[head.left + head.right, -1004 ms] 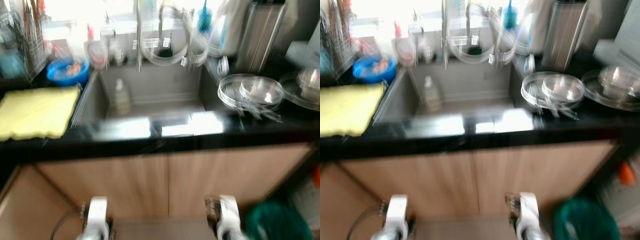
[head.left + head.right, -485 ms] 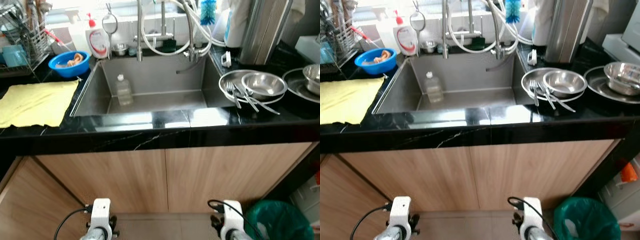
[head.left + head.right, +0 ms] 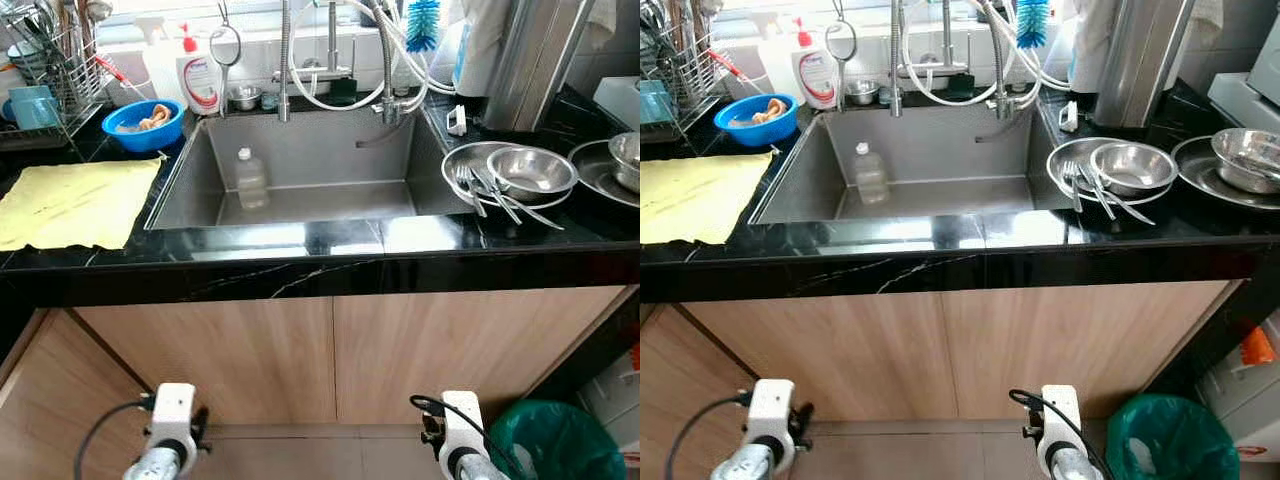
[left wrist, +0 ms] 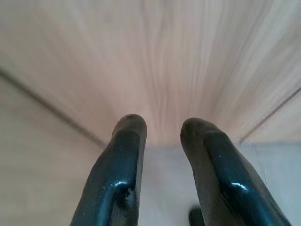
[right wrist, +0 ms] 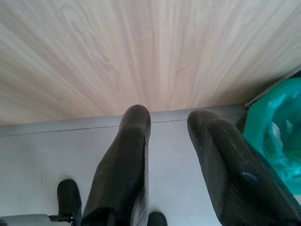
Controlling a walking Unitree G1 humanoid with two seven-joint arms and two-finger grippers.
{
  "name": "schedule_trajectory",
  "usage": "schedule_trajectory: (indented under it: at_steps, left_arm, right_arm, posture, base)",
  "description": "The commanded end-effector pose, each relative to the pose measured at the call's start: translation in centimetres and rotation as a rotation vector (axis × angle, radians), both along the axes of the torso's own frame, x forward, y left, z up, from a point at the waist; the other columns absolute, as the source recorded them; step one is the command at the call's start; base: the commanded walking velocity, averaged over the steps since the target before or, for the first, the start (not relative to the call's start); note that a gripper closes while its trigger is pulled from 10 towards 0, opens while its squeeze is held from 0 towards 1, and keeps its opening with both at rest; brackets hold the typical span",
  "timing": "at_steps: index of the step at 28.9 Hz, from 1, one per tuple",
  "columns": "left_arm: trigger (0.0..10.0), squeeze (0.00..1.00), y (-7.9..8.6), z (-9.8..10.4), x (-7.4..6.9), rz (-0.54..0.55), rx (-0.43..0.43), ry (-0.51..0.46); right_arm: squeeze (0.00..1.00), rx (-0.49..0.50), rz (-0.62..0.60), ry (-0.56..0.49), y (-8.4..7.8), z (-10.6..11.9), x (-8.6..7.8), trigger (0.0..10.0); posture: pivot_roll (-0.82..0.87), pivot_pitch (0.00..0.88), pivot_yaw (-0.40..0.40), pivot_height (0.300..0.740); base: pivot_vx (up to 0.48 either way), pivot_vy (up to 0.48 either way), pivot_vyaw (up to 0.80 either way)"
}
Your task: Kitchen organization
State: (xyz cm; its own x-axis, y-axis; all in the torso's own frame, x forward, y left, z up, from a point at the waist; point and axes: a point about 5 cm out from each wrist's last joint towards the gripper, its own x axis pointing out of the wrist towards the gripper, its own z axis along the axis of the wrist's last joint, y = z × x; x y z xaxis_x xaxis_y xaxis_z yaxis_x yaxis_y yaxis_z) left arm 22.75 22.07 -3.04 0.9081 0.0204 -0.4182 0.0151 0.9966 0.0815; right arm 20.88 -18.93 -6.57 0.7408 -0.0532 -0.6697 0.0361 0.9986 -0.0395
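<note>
**Sink and counter, both grippers low and empty**

Sink point(image 3: 300, 170) of steel sits in the middle of the black counter point(image 3: 300, 270). A small clear bottle point(image 3: 250, 178) stands upright inside the sink, against its far wall toward the left. Taps and looped hoses point(image 3: 335, 70) rise along the far rim.

Right of the sink, a steel plate point(image 3: 470, 170) rests on the counter with a steel bowl point(image 3: 530, 172) on it; forks point(image 3: 480, 190) lie across the plate's near rim. A second plate with a bowl point(image 3: 1240, 160) sits further right. A tall steel cylinder point(image 3: 525, 60) stands at the far right.

Left of the sink, a yellow cloth point(image 3: 75, 200) lies flat on the counter. Beyond it is a blue bowl point(image 3: 143, 122), with a soap bottle point(image 3: 200, 80) just beside it and a wire rack point(image 3: 50, 70) at the far left.

Below the counter are wooden cabinet doors point(image 3: 330, 350). A green bin point(image 3: 555, 440) stands on the floor at the near right.

The left gripper point(image 4: 162, 129) hangs low before the doors, fingers slightly apart, gripping nothing. The right gripper point(image 5: 169, 117) hangs likewise, fingers slightly apart and empty, near the bin.
</note>
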Motion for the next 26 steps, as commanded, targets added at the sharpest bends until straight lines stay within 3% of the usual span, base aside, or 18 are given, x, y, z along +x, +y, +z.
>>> schedule_trajectory:
  at_steps: [1,4,6,7,8,10,13,18,23,26]
  left_arm:
    - [10.0,0.00,0.5,0.5,-0.5,-0.010,0.015,-0.053]
    - [10.0,0.00,0.3,1.0,-0.9,-0.011,0.012,-0.106]
    - [10.0,0.00,0.1,1.3,-1.2,-0.013,0.013,-0.134]
    - [10.0,0.00,-0.2,1.5,-1.5,-0.013,0.011,-0.147]
    - [10.0,0.00,-0.2,1.5,-1.5,-0.013,0.011,-0.147]
    - [10.0,0.00,-1.1,2.0,-2.6,-0.022,-0.001,-0.181]
    - [10.0,0.00,-1.7,2.8,-3.2,-0.013,-0.010,-0.221]
    - [10.0,0.00,-2.1,3.8,-4.0,0.027,-0.009,-0.266]
    - [10.0,0.00,-3.1,7.3,-4.6,0.065,-0.031,-0.344]
    - [10.0,0.00,-2.5,9.5,-4.2,0.083,0.016,-0.412]
  right_arm:
    - [0.00,0.014,-0.007,-0.022,0.2,0.0,-0.1,10.0]
    - [0.00,-0.012,-0.007,-0.032,-0.1,0.0,-0.3,10.0]
    - [0.00,-0.094,0.018,-0.251,-2.7,2.6,0.9,10.0]
    - [0.00,-0.159,0.041,-0.324,-3.9,3.7,0.7,10.0]
    - [0.00,-0.159,0.041,-0.324,-3.9,3.7,0.7,10.0]
    - [0.00,-0.156,0.015,-0.436,-4.7,5.0,-0.2,10.0]
    - [0.00,-0.107,-0.007,-0.604,-4.5,8.2,0.7,10.0]
    - [0.00,-0.105,-0.004,-0.656,-4.5,10.1,1.0,10.0]
    - [0.00,-0.138,0.008,-0.681,-4.8,13.0,0.6,10.0]
    - [0.00,-0.155,0.015,-0.727,-4.3,14.6,1.2,10.0]
  posture:
    - [-0.18,0.000,0.082,0.740]
    - [-0.18,0.000,0.078,0.740]
    - [-0.18,0.000,0.075,0.740]
    - [-0.18,0.000,0.069,0.740]
    - [-0.18,0.000,0.069,0.740]
    - [-0.18,0.000,0.057,0.740]
    - [-0.18,0.000,0.047,0.740]
    - [-0.17,0.000,0.032,0.740]
    - [-0.13,0.000,0.028,0.740]
    - [-0.12,0.000,0.034,0.740]
  base:
    - [0.000,0.000,0.00]
    - [0.000,0.000,0.00]
    - [0.000,0.000,0.00]
    - [0.000,0.000,0.00]
    - [0.000,0.000,0.00]
    - [0.000,0.000,0.00]
    - [0.000,0.000,0.00]
    - [0.000,0.000,0.00]
    - [0.000,0.000,0.00]
    - [0.000,0.000,0.00]
